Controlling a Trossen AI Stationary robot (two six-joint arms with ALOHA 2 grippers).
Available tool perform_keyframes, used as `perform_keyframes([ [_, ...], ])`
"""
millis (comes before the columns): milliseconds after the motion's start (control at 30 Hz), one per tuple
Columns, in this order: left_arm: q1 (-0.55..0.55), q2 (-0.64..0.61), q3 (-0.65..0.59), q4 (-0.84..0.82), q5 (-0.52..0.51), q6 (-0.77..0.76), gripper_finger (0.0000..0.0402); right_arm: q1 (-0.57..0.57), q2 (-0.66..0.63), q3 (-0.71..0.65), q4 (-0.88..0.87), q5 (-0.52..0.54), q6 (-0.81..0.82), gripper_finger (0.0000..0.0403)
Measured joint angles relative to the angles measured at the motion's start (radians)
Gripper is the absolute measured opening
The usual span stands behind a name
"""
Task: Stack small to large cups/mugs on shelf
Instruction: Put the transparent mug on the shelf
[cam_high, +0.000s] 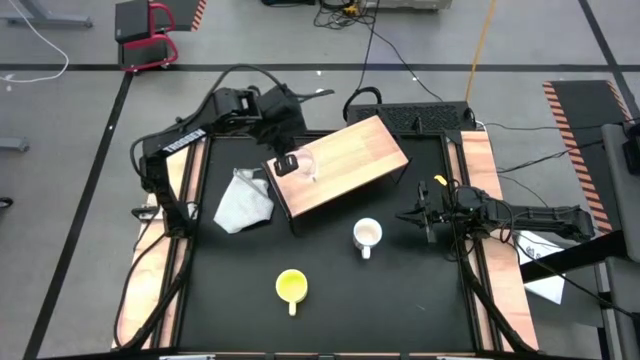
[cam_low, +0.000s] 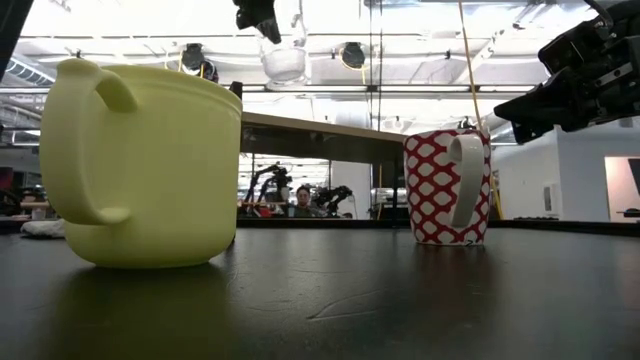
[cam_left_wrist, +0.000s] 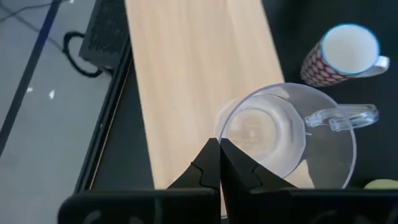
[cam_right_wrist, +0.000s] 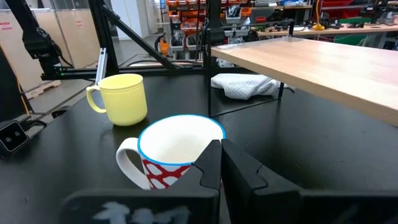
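The small clear glass cup (cam_left_wrist: 280, 134) hangs over the left end of the wood-topped shelf (cam_high: 350, 160), with my left gripper (cam_left_wrist: 219, 144) shut on it. The low view shows the cup (cam_low: 283, 58) above the shelf's top (cam_low: 320, 125). The white mug with the red pattern (cam_high: 367, 235) stands on its base on the black tabletop near the shelf. The yellow mug (cam_high: 291, 286) stands nearer the front edge. My right gripper (cam_high: 408, 215) waits shut and level at the table's right, just short of the white mug (cam_right_wrist: 180, 146) and apart from it. My left gripper pinches the glass cup's wall at the rim (cam_left_wrist: 217, 124) between its two fingers, on the side opposite the handle (cam_left_wrist: 342, 116). The fingers slant down from above. The cup hangs below them, mouth up, clear of the shelf's top.
A crumpled white-grey cloth (cam_high: 243, 200) lies on the tabletop left of the shelf. Light wooden rails (cam_high: 495, 250) run along the table's left and right sides. Bare black tabletop (cam_high: 400, 300) lies around the two mugs.
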Motion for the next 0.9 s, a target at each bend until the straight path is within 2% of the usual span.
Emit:
perform_keyframes([
  [267, -0.007, 0.014, 0.000, -0.025, 0.057, -0.014, 0.0000, 0.000, 0.000, 0.000, 0.000, 0.000, 0.000, 0.0000],
  [500, -0.017, 0.056, -0.003, -0.091, 0.026, 0.001, 0.0000, 0.000, 0.000, 0.000, 0.001, 0.000, 0.002, 0.0000],
  [900, -0.043, 0.092, -0.002, -0.078, 0.019, -0.011, 0.0000, 0.000, 0.000, 0.000, 0.001, 0.000, 0.003, 0.0000],
])
